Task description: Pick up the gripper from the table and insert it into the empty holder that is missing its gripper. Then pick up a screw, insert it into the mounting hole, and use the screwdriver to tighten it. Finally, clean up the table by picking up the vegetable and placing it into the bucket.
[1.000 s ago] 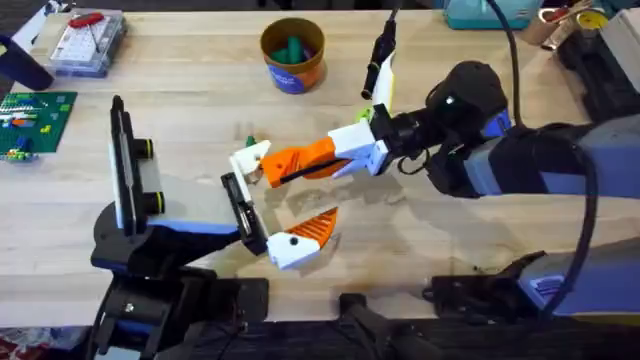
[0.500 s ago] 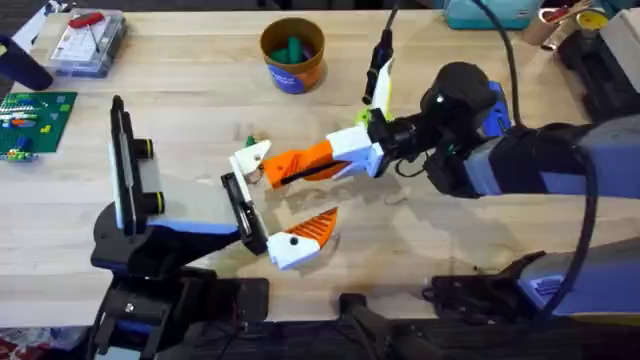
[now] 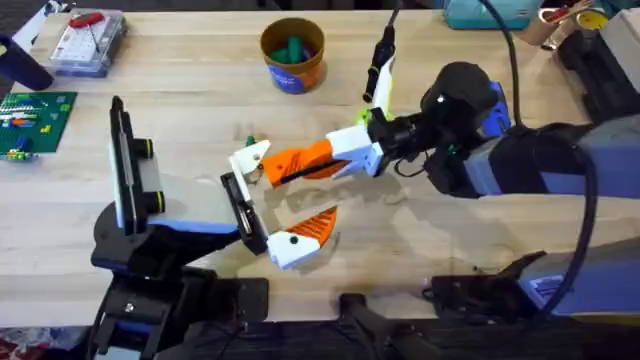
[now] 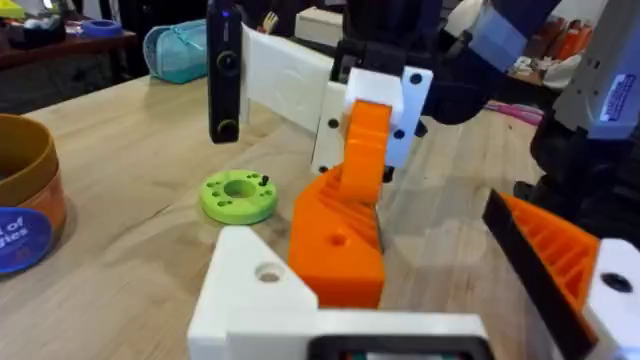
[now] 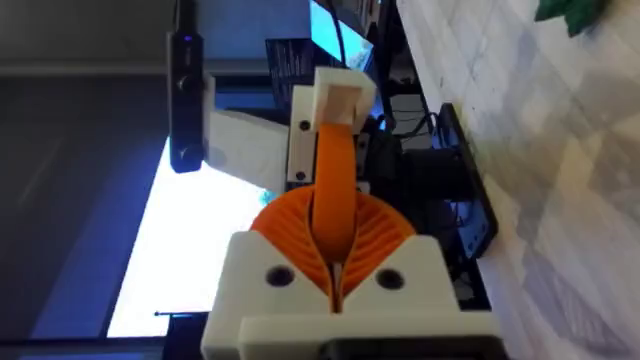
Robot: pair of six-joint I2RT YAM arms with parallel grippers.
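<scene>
wooden desk, first step in hand: gripper at the holder, screw not yet touched

pale wooden desk [image 3: 180,90] carries the job, and the holder [image 3: 238,205] lies near its front edge, a flat black bar at the tip of the pale blue-and-white arm. the right gripper [image 5: 335,270] is clenched on the loose gripper [image 5: 335,150], an orange piece pinched between its orange ribbed pads. it has been brought in from the right of the holder, and its orange end sits just beside the holder's far end. whether that end is seated in the bracket or only touching it, i cannot tell. at the holder's near end a white-and-orange finger [image 3: 300,238] is already fitted.

as i judge it, the task is early: the insertion is under way but not confirmed. the screw and the tightening are both left to do. a small green disc [image 4: 240,195] lies well to the right of the holder; it seems to hold small dark bits, perhaps screws, though that is a guess. a red-handled tool [image 3: 88,18], possibly the screwdriver, rests on the clear parts box [image 3: 85,45], well away from the holder at the far left corner.

the bucket [image 3: 293,70] stands well beyond the holder, toward the far edge. something green [image 3: 291,47] lies inside it. if that is the vegetable, the clean-up needs nothing more, but i cannot make out what it is.
</scene>
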